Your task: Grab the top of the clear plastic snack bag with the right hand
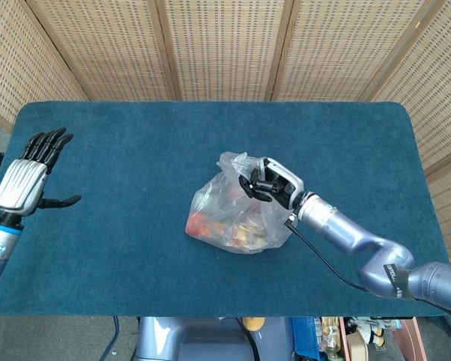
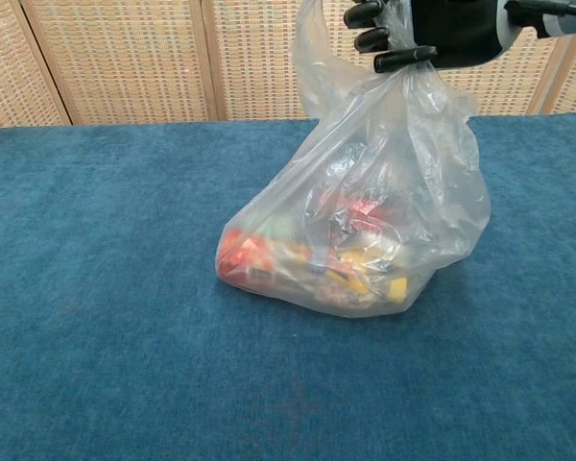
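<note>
**Right hand had the bag by its top**

The right hand was clamped on the gathered top of the snack bag; in the chest view its dark fingers were curled round the bunched plastic at the upper edge of the frame, with the film drawn taut below them. The bag sat near the middle of the blue table; its bottom, with the red and yellow snacks heaped inside, appeared to rest on the cloth, though the upper part was pulled upward and slightly toward the hand. The left hand was well apart from the bag, over the table's left edge, fingers spread and holding nothing.

Judged from this, the grab itself looked done: the fingers were closed on the neck of the bag and not merely beside it. What might have remained was only to confirm the hold was firm; whether the plastic could slip between the fingers could not be told from either view.
</note>
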